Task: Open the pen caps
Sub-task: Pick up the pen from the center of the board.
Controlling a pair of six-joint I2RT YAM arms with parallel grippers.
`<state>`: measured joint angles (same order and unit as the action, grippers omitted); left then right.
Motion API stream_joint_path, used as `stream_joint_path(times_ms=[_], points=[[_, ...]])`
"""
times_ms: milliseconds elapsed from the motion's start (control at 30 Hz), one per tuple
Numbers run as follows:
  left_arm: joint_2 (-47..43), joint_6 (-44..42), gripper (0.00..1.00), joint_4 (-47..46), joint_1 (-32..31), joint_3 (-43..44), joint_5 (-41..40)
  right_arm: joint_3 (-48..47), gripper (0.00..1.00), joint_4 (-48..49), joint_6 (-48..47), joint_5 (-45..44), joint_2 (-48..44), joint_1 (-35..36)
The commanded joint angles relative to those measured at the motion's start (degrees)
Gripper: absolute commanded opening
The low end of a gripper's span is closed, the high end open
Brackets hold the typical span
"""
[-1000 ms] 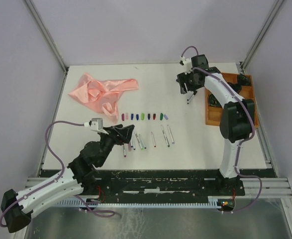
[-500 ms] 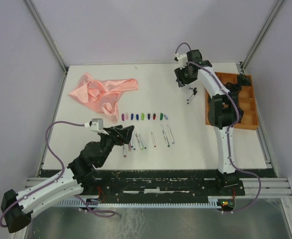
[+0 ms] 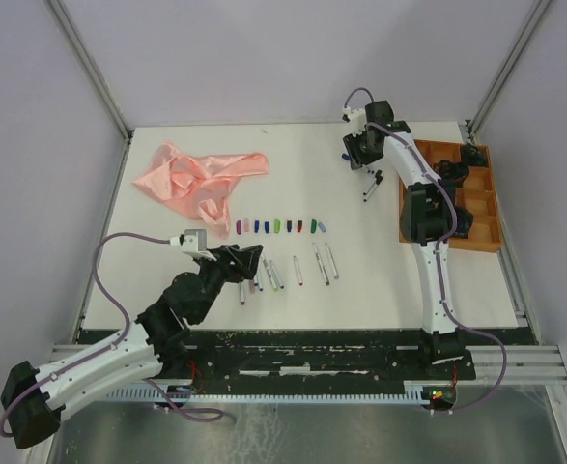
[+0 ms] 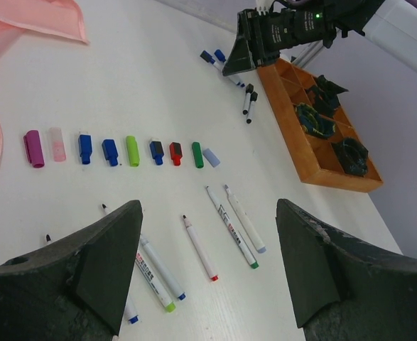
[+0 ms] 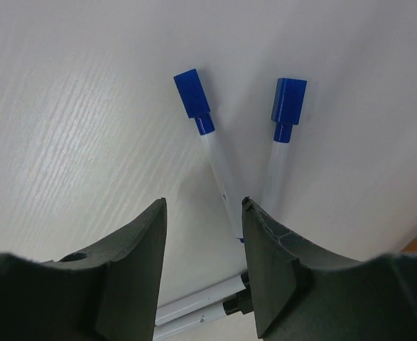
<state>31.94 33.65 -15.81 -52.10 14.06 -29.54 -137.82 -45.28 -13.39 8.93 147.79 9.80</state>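
Several loose pen caps (image 3: 278, 226) lie in a row at mid-table; the left wrist view shows them purple (image 4: 33, 148) to pale blue. Several uncapped white pens (image 3: 297, 270) lie just nearer, also seen from the left wrist (image 4: 199, 249). My left gripper (image 3: 251, 258) hovers open and empty above them (image 4: 208, 213). At the far right, two blue-capped pens (image 5: 192, 96) and two black-capped pens (image 5: 215, 309) lie on the table, with the black-capped pair showing from above (image 3: 369, 184). My right gripper (image 3: 356, 155) is open and empty, its jaws either side of one blue-capped pen's barrel (image 5: 203, 206).
A crumpled pink cloth (image 3: 201, 179) lies at the far left, its corner in the left wrist view (image 4: 23, 14). A wooden compartment tray (image 3: 449, 145) with dark items stands at the right edge, beside the right arm (image 4: 315, 174).
My right arm has lowered and its gripper has shifted slightly toward the far edge, off the black-capped pens. My left arm has barely moved.
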Motion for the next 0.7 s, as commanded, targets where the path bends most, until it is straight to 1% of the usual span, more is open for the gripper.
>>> stream_joint_path(times_ms=[0,300,533,667], points=[[0.22,1.0,0.82,-2.27,0.1,1.4,-1.22,-3.71,0.53,1.1,-0.34,-0.26,1.89,-0.15],[0.13,0.99,0.82,-2.29,0.13,1.49,-1.22,-3.99,0.47,0.57,-0.53,0.01,2.77,-0.5],[-0.34,1.07,0.82,-2.3,0.14,1.49,-0.91,-2.49,0.34,-0.74,-0.22,0.1,2.47,-0.49],[-1.02,1.0,0.82,-2.13,0.12,1.45,-0.78,-0.9,0.24,-1.43,0.19,0.21,1.5,-0.4]])
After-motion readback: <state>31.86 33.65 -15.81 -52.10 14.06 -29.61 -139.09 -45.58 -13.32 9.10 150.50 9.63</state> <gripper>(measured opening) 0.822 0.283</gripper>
